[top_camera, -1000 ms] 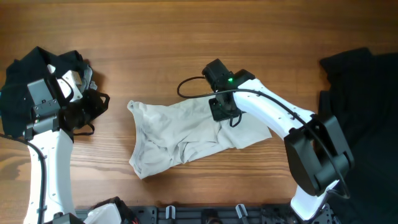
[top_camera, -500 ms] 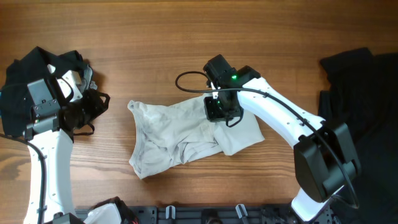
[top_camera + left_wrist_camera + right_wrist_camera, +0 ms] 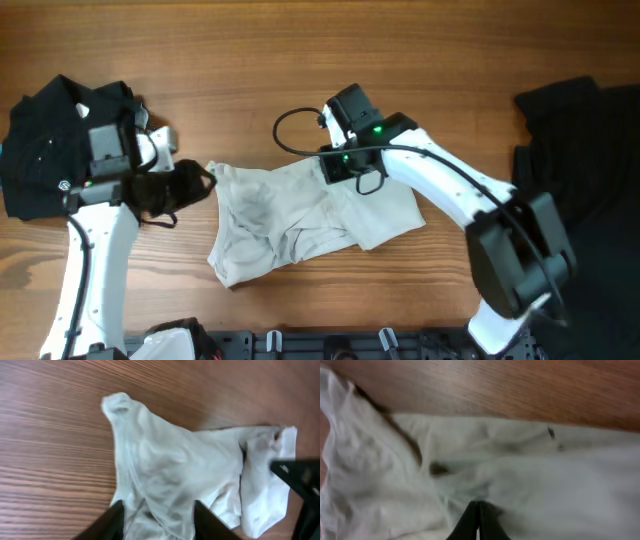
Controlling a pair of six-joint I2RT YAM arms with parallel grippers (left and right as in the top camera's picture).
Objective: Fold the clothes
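The cream T-shirt (image 3: 290, 220) lies crumpled at the table's middle, its right part folded over. It covers part of the left wrist view (image 3: 170, 460) and fills the right wrist view (image 3: 530, 470). My right gripper (image 3: 337, 170) sits on the shirt's upper edge; its fingers (image 3: 478, 522) are pressed together on a pinch of the fabric. My left gripper (image 3: 198, 184) hangs at the shirt's left edge, its fingers (image 3: 157, 522) partly open and empty over the cloth. A black garment (image 3: 45, 140) lies at the far left, another (image 3: 585, 160) at the far right.
Bare wooden table (image 3: 250, 60) surrounds the shirt. The right arm's black cable (image 3: 290, 130) loops above the shirt's top edge. A black rack (image 3: 330, 345) runs along the front edge.
My left arm has swung right from the black garment to the shirt's left edge. My right gripper has moved left and back, drawing the shirt's right part inward.
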